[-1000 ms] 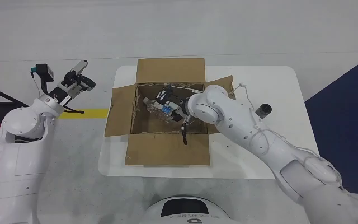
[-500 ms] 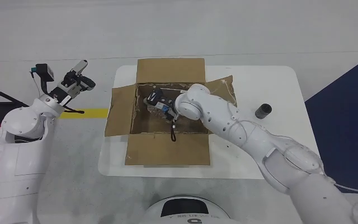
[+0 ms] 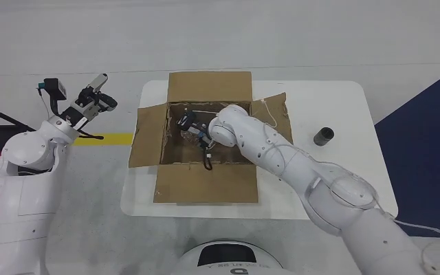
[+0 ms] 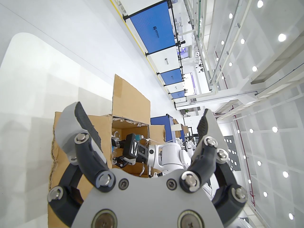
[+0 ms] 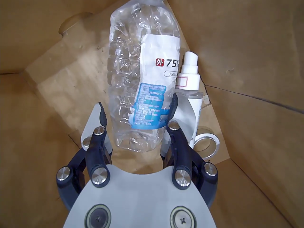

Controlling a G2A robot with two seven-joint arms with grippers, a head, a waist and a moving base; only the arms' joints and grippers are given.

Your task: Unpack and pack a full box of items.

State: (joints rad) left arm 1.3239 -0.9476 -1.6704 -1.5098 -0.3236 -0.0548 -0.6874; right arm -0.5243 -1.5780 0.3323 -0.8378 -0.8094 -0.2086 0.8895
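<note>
**Right end effector part open around a bottle inside the box**

Nearest the robot, the white bench carries an open cardboard box whose front flap lies flat toward the robot, with its side flaps spread outward.

The right arm comes in over the box's right side. Its right end effector is down inside the box. The wrist view shows its two fingers part open on opposite sides of a clear plastic bottle, low on the body and partly over the white and blue label. The bottle is crumpled, has a white cap, and points away from the wrist toward a brown inner wall.

Just beside the bottle lies a white spray bottle, roughly parallel to it with its nozzle pointing the same way. A small silver ring sits against the spray bottle's base, close to one finger. Both rest on the box floor.

From above, the right end effector sits in the left half of the box opening.

Farther off, a small dark cylinder stands alone on the bench, well to the right of the box.

The left end effector is held out past the bench's left edge, above the floor. Its fingers are spread wide with nothing between them. A yellow floor line runs below it.
</note>
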